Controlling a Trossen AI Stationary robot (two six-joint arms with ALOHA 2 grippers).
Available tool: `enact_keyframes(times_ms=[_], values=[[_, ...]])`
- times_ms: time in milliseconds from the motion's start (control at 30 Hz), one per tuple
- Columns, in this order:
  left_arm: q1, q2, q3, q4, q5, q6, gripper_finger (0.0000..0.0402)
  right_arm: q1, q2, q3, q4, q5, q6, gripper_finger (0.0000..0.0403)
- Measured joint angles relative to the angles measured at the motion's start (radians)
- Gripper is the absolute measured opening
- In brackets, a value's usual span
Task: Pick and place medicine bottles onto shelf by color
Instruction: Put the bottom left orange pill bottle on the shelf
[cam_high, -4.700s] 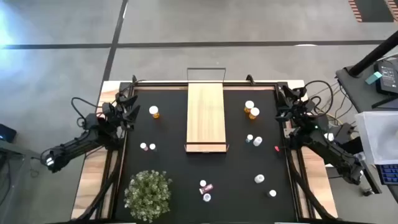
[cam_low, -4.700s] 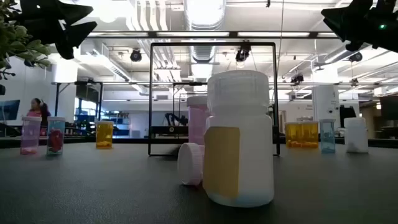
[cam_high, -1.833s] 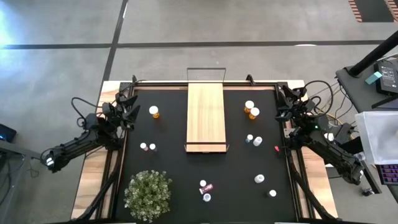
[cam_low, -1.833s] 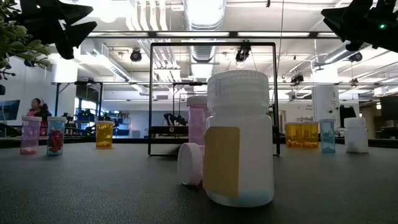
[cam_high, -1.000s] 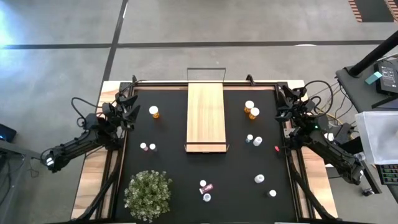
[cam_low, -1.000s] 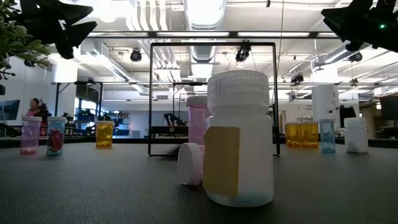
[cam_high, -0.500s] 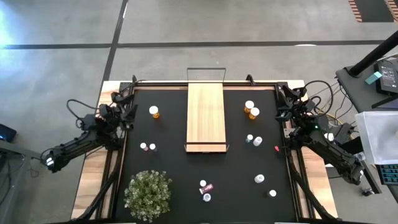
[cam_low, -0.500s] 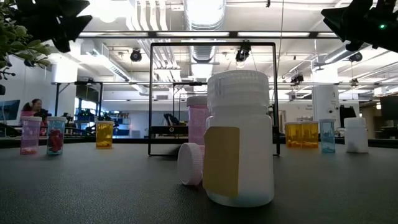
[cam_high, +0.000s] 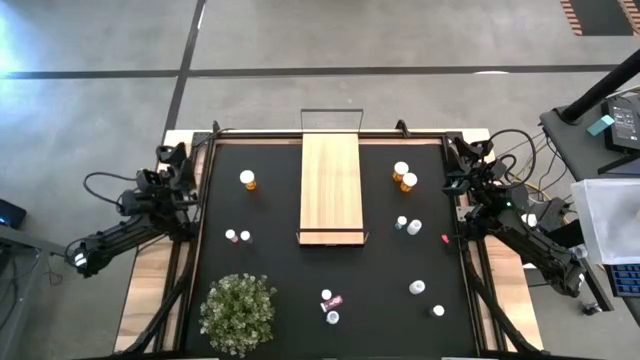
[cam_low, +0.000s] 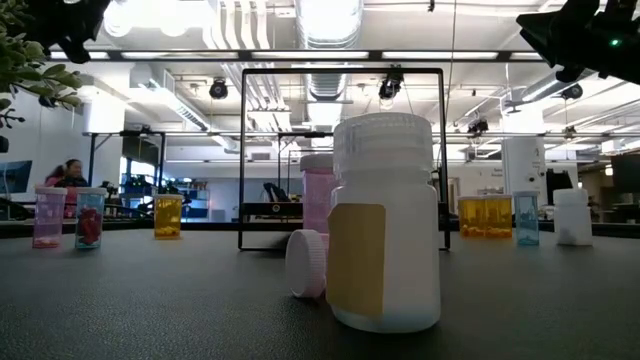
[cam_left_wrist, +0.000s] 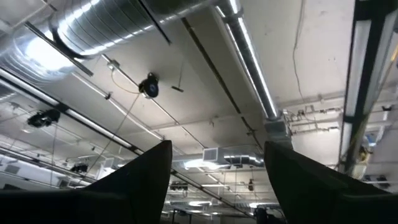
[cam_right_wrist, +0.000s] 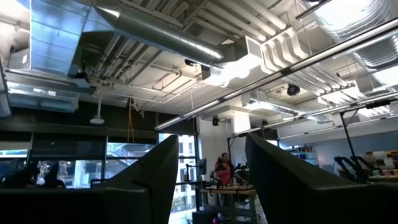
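Both grippers wait at the table's side edges, fingers spread, holding nothing.
Left gripper (cam_high: 172, 160) and right gripper (cam_high: 462, 160) sit well apart from the medicine bottles (cam_high: 405, 177) and shelf (cam_high: 331, 187).

The light wooden shelf (cam_high: 331, 187) lies midway between left gripper (cam_high: 172, 160) and right gripper (cam_high: 460, 158); white-capped medicine bottles (cam_high: 405, 177) stand scattered, most nearer the right one.

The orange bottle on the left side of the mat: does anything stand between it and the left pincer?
Nothing visible does. In the high view only bare black mat lies between the left pincer, at the table's left edge, and the orange bottle. The shelf lies beyond the bottle.
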Motion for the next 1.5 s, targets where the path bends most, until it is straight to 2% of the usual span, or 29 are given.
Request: enact_keyframes(times_ms=[333, 467, 700, 833, 1400, 1500], values=[[0.000, 0.029, 0.095, 0.003, -0.005, 0.008, 0.0238, 0.000, 0.000, 0.000, -0.002, 0.000, 0.000, 0.0178], [0.000, 0.115, 0.145, 0.004, -0.055, 0.135, 0.0238, 0.000, 0.000, 0.000, -0.007, 0.000, 0.000, 0.0178], [0.000, 0.270, 0.216, 0.014, -0.036, 0.268, 0.0238, 0.000, 0.000, 0.000, -0.009, 0.000, 0.000, 0.0178], [0.000, 0.351, 0.250, 0.095, -0.032, 0.357, 0.0238, 0.000, 0.000, 0.000, -0.013, 0.000, 0.000, 0.0178], [0.000, 0.581, 0.394, 0.107, -0.048, 0.306, 0.0238, 0.000, 0.000, 0.000, -0.014, 0.000, 0.000, 0.0178], [0.000, 0.608, 0.429, 0.107, -0.028, 0.214, 0.0238, 0.000, 0.000, 0.000, -0.014, 0.000, 0.000, 0.0178]])
